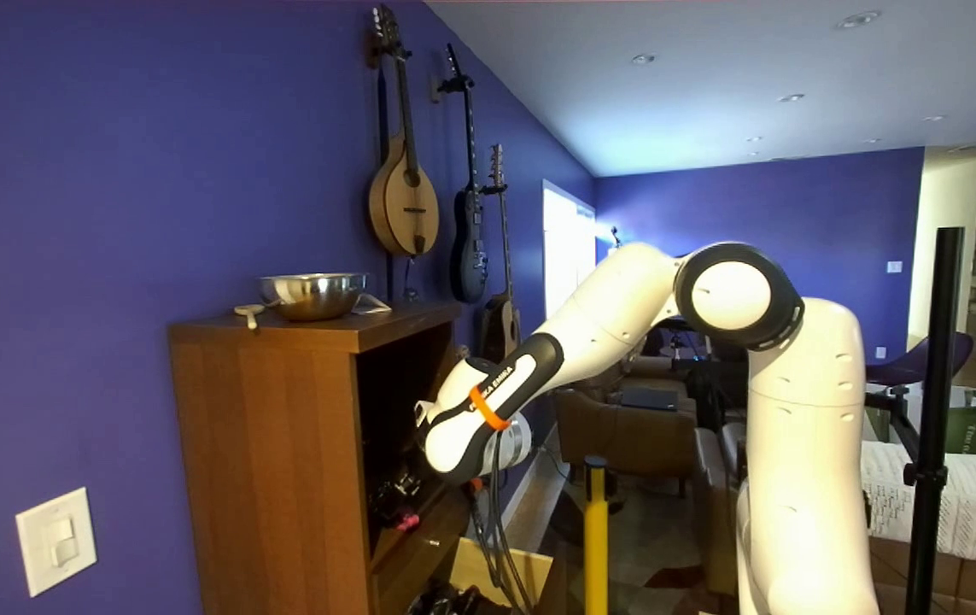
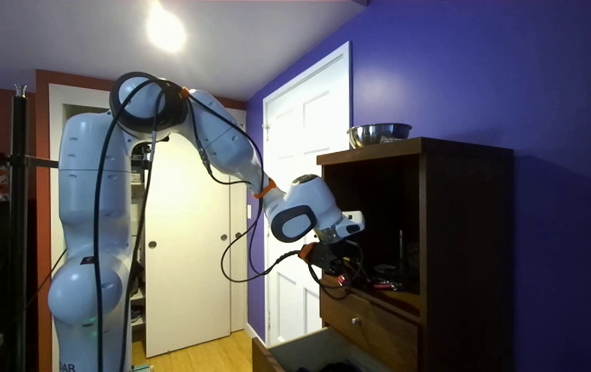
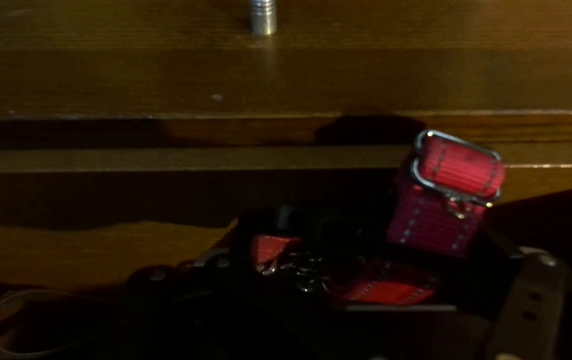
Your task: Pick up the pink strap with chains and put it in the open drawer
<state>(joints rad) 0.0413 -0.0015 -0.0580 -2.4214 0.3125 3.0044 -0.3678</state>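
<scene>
Wrist view: looking at pink strap [image 3: 431, 222] near front edge of shelf [image 3: 90, 245].
Dark around gripper [image 2: 335, 266], but it is open.

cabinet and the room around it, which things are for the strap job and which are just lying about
For the job:
pink strap, in the wrist view
open drawer, its destination

Just around:
metal bowl, on top of the cabinet
small pale thing beside the bowl
stringed instruments, hanging on the wall
dark things in the drawer
yellow post
</scene>
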